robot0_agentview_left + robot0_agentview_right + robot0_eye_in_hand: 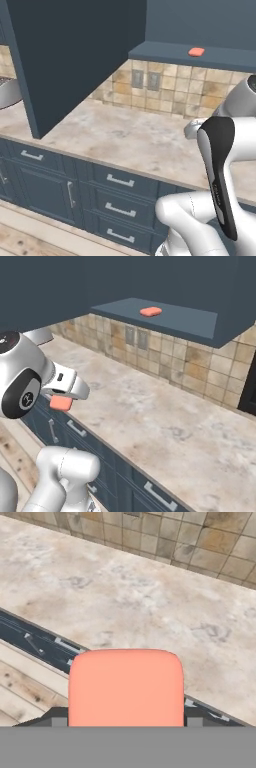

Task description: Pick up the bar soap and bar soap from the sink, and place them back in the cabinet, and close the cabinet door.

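Held bar soap (125,687): salmon bar, close against the hand camera, seated in the jaws, which are clamped on it; in the right base view it hangs (61,403) just below the gripper (64,398), over the front edge of the worktop (165,421). Risk, judged: the bar is small and smooth, the grip shallow; a quick swing upward could let it slide out, to land on the worktop or on the wooden floor (25,692) past the edge.

Worktop, mottled beige stone: nothing seen resting on it in front of the arm. Lower drawers (120,182) below it.

Open cabinet door (70,55): dark blue-grey panel, swung out over the worktop at left. Risk, judged: the arm must rise beside it; an elbow or wrist could strike the panel on the way to the shelf.

Cabinet shelf (190,321): dark blue-grey floor of the upper cabinet, above the tiled backsplash (200,366). Risk, judged: the front lip could catch the bar or the fingers if the approach comes in low.

Stored bar soap (150,311): second salmon bar, lying flat on the shelf (196,51). Risk, judged: setting the held bar too near could nudge it toward the edge.

Wall outlets (145,80): two grey plates on the tile.

Writing, brands: none legible on any item.
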